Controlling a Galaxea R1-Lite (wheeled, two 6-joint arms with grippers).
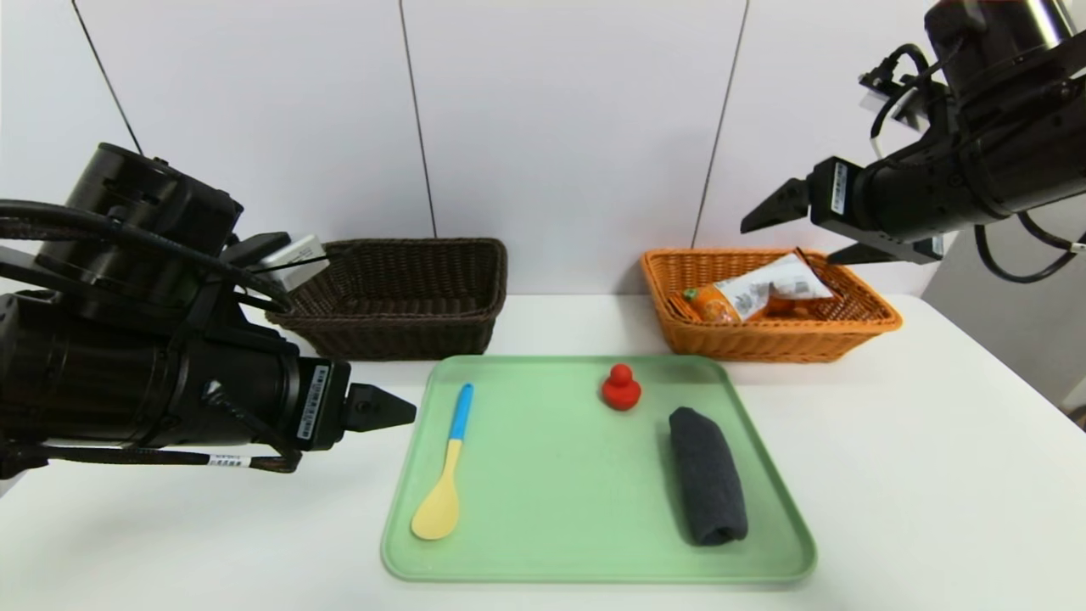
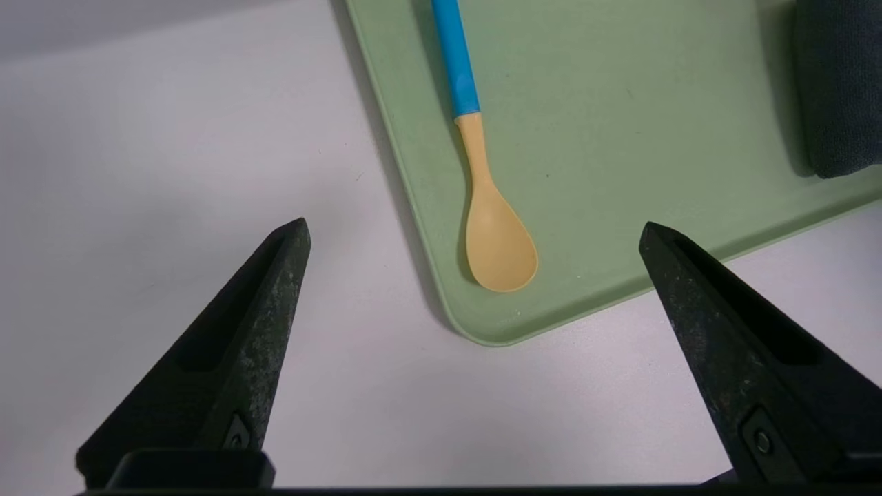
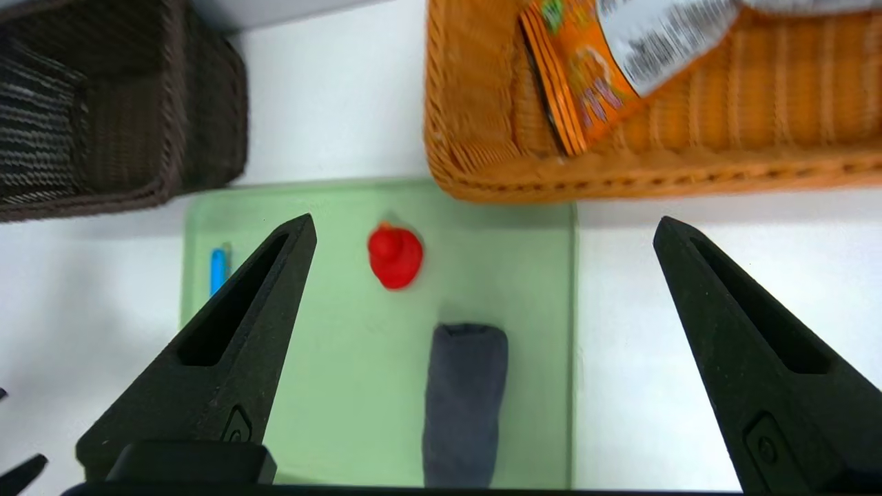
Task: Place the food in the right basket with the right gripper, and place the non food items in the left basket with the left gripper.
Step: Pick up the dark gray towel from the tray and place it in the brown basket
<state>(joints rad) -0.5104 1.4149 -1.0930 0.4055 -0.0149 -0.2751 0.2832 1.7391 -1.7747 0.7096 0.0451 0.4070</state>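
A green tray holds a spoon with a blue handle and yellow bowl, a small red toy duck and a rolled dark grey towel. My left gripper hovers open just off the tray's left edge. In the left wrist view, the gripper frames the spoon at the tray's near corner. High above the orange right basket, my right gripper is open and empty. A snack packet lies in that basket. The brown left basket looks empty.
The white table runs to a white wall close behind both baskets. The table's right edge lies beyond the orange basket. In the right wrist view, the open gripper looks down on the duck, towel and orange basket.
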